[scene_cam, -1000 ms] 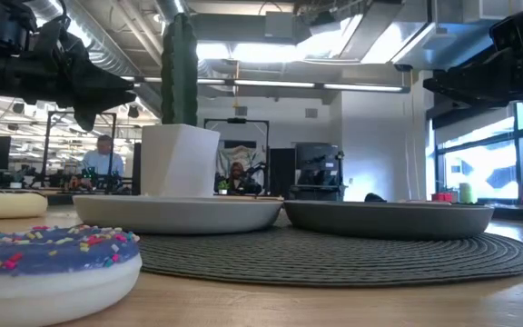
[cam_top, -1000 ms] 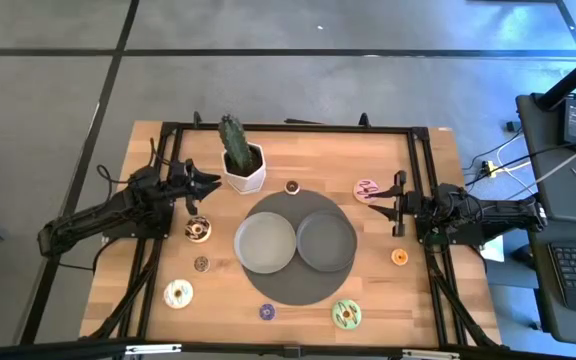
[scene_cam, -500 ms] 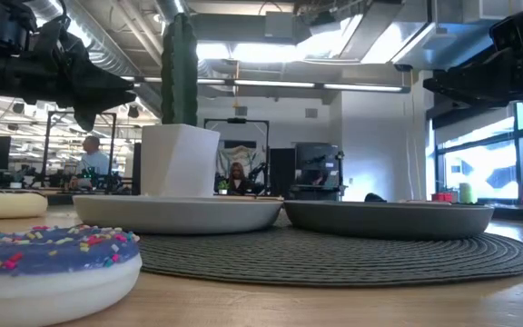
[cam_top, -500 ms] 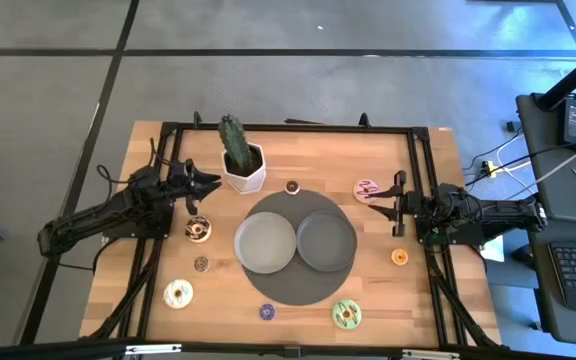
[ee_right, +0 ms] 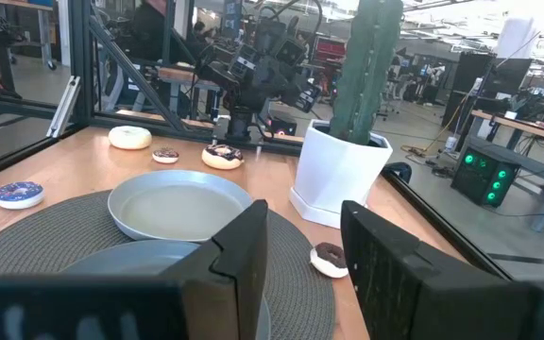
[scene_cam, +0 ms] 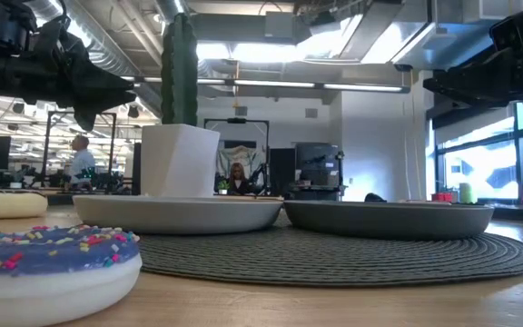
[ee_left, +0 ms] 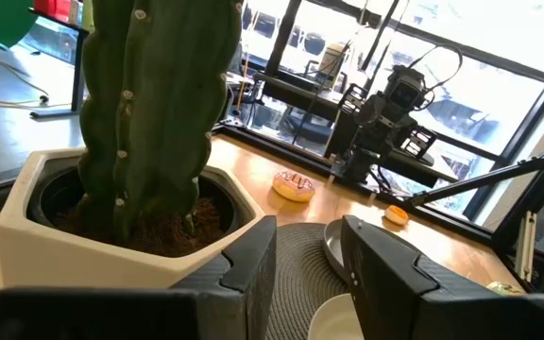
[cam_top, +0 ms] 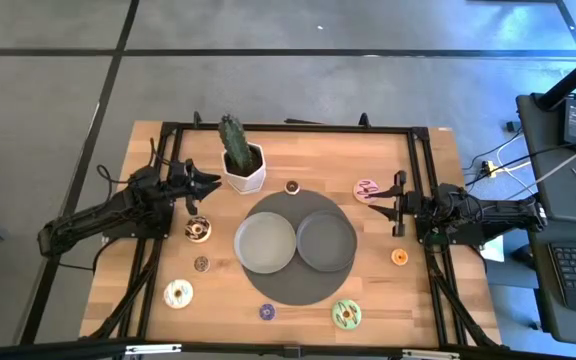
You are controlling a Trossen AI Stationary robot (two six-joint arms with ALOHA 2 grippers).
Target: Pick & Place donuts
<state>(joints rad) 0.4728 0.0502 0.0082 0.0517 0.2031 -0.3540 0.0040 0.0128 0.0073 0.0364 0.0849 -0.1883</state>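
Note:
Several donuts lie flat on the wooden table around a round dark mat (cam_top: 298,262): a pink one (cam_top: 368,188), an orange one (cam_top: 399,257), a green one (cam_top: 346,314), a purple one (cam_top: 267,312), a white one (cam_top: 178,294), a brown-and-white one (cam_top: 198,229) and two tiny brown ones (cam_top: 201,264) (cam_top: 292,186). My left gripper (cam_top: 213,183) hovers level at the table's left, beside the cactus pot, open and empty (ee_left: 308,236). My right gripper (cam_top: 373,197) hovers level at the right, near the pink donut, open and empty (ee_right: 302,236).
Two grey plates (cam_top: 265,243) (cam_top: 326,242) sit side by side on the mat. A cactus in a white pot (cam_top: 240,160) stands at the far left of the mat, close in front of my left gripper. People move in the room beyond the table (scene_cam: 80,162).

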